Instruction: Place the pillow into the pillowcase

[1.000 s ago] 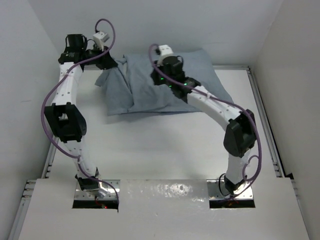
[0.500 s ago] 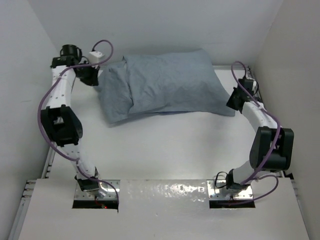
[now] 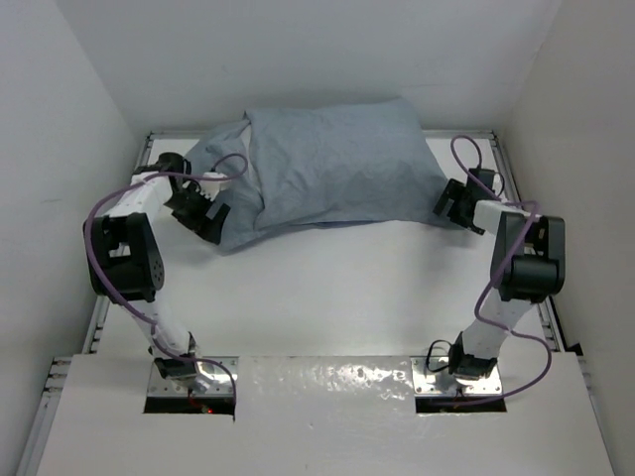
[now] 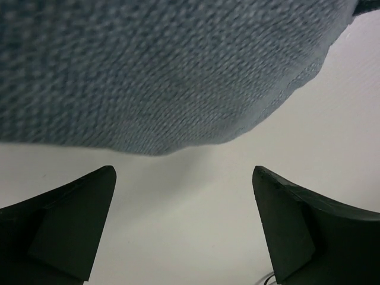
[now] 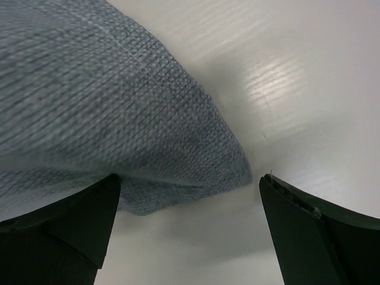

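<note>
Looks basically finished, tbh. Can't spot any white of the pillow anywhere, so guessing fully inside the pillowcase (image 3: 327,164), going by the plump, filled-out shape. Lying flat on the table (image 3: 337,288) across the upper middle of the top view, back edge tight against the far wall (image 3: 327,50), probably for a clean release at both ends.

Left gripper (image 3: 206,215) at the bundle's lower-left corner, jaws spread wide, nothing between them. In the left wrist view, just bare table between the fingers and blue weave bulging right above, near but not pinched. Same deal on the other side: right gripper (image 3: 452,203) at the right-hand corner, gaping, holding nothing, cloth corner poking in just ahead of the fingers.

Room-wise: plenty of bare white surface across the middle and lower part of the frame for backing both off toward the bottom. Tighter at the top and sides though, with the wall right behind the bundle and side rails (image 3: 526,248) close to each gripper. Worth pulling straight back to avoid snagging a corner. Left end a bit rumpled and folded over; no telling from here about the opening's whereabouts.
</note>
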